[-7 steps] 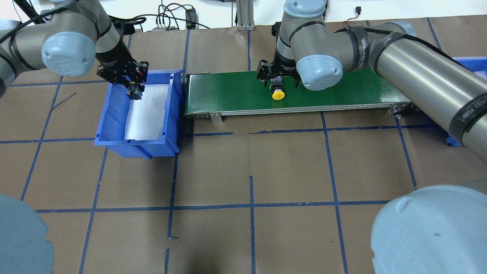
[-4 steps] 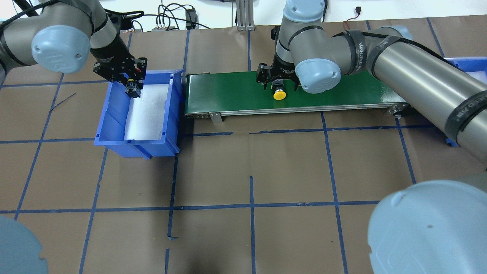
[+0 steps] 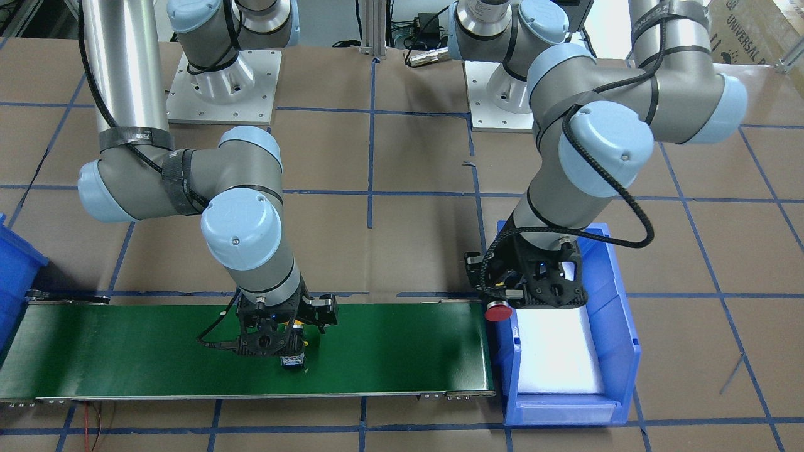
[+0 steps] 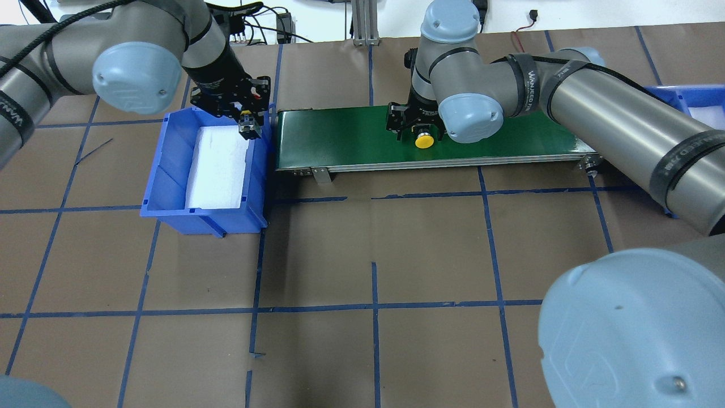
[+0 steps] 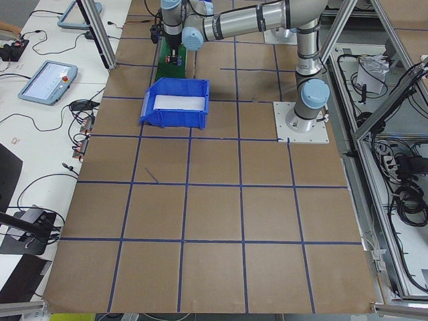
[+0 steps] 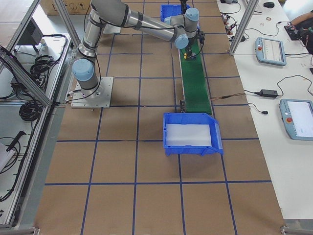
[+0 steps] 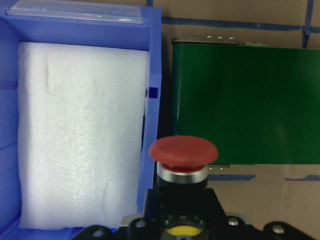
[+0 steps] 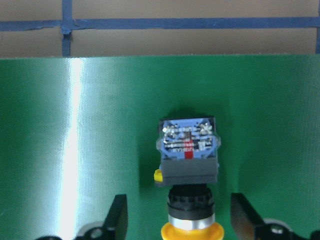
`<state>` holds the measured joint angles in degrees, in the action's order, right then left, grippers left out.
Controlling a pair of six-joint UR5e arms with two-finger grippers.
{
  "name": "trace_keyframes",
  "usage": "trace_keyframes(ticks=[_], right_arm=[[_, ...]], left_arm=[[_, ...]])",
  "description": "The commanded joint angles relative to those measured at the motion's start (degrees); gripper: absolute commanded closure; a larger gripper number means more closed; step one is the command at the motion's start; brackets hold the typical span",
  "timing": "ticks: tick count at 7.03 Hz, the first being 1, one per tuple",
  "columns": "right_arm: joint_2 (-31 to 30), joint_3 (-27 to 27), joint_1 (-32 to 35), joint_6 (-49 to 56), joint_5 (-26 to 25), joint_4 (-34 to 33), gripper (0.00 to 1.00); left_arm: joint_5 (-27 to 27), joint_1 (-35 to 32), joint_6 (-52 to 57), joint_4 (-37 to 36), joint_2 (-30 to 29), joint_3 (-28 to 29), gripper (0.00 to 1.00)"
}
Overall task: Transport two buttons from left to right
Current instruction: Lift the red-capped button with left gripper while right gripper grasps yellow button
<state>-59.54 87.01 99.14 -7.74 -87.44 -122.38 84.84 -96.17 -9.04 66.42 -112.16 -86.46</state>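
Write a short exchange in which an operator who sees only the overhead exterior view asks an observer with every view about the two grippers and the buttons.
Operator: Overhead, the left gripper hangs at the blue bin's belt-side wall with something small in it. What is it?
Observer: The red button. The left wrist view shows its red mushroom cap, which is hidden from you.
Operator: Is the right gripper clamped on the yellow button on the green belt?
Observer: No. The right wrist view shows both fingers standing apart from its collar, with a gap on either side.
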Motion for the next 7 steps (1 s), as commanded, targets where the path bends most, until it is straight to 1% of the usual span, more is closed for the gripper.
trace_keyframes(ticks=[1,2,3,4,5,6,7], right_arm=[[-0.75,-0.08,-4.02,4.99,0.33,0.56,0.91],[-1.01,-0.17,-6.13,6.58,0.86,0.82,0.95],[-2.84,-0.17,-6.76,6.86,0.69,1.26,0.97],[-5.73,-0.69,-7.46,6.86,0.6,5.09,0.98],[-10.11,-1.92,-10.17,9.64,0.25,12.35,0.97],[-13.99,-1.93,-16.29,19.33,-0.19,16.51,0.97],[-16.03,-2.1,-26.09,31.17,-0.89,20.21,0.97]], left_arm=[[0.5,-1.83,-3.08,-3.3,-5.4,2.33,0.84],[0.59,-1.83,-2.91,-3.67,-7.17,3.21,0.84],[1.29,-1.83,-3.17,-3.67,-8.5,3.05,0.83],[1.47,-1.83,-2.82,-5.5,-9.81,3.92,0.8],[1.47,-1.83,-2.56,-5.69,-10.09,4.1,0.74],[1.91,-1.83,-2.73,-5.95,-10.27,3.32,0.71],[2.96,-1.83,-2.56,-5.95,-10.35,3.31,0.47]])
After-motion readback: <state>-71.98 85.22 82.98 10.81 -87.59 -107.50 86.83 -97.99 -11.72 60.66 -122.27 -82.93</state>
